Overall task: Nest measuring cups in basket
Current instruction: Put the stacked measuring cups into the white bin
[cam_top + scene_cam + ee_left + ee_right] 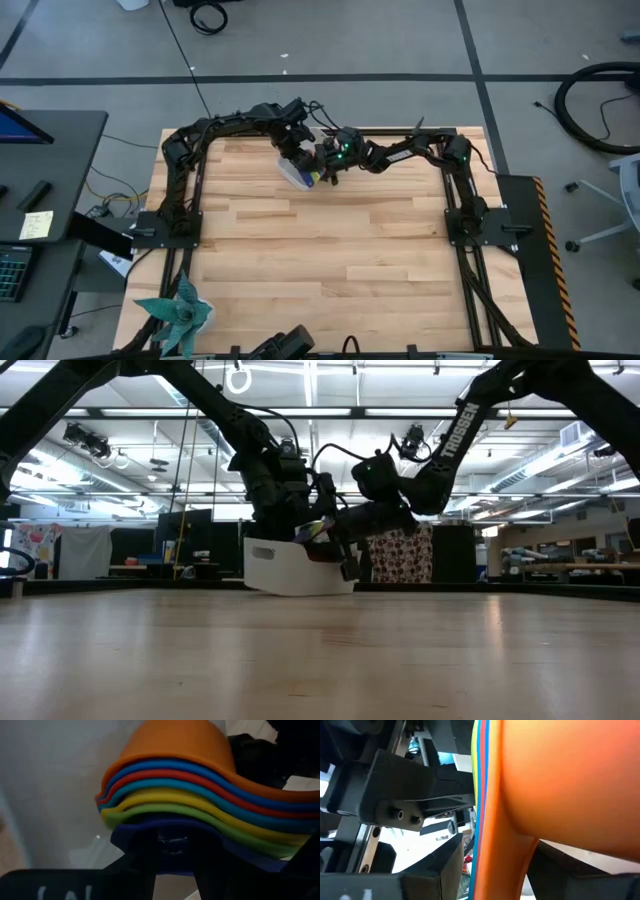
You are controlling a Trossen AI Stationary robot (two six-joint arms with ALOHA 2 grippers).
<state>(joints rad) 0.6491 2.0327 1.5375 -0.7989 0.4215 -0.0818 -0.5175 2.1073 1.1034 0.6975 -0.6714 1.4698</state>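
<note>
1. The measuring cups (170, 795) sit nested in one stack: orange outermost, then dark blue, red, light blue, yellow and green, with another dark blue cup at the inner end.

2. The stack is at the white basket (290, 565), which is at the far middle of the wooden table (330, 270). In the low view the basket is tilted, its near bottom edge raised off the tabletop on one side.

3. The left gripper (298, 155) reaches over the basket from the far left. Its fingers (145, 855) stand part open at the innermost dark blue cup's rim, one on each side of the wall (the left wrist view shows this close up).

4. The right gripper (328, 165) comes in from the right and meets the stack at the basket's right end. Its fingers (445, 870) stand half open on either side of the orange cup (560, 780), which fills the right wrist view; whether they press on it I cannot tell.

5. From above, the two grippers almost touch one another over the basket, and a sliver of yellow and blue shows between them.

6. A teal paper plant (178, 312) stands at the table's near left corner, well apart from the work.
</note>
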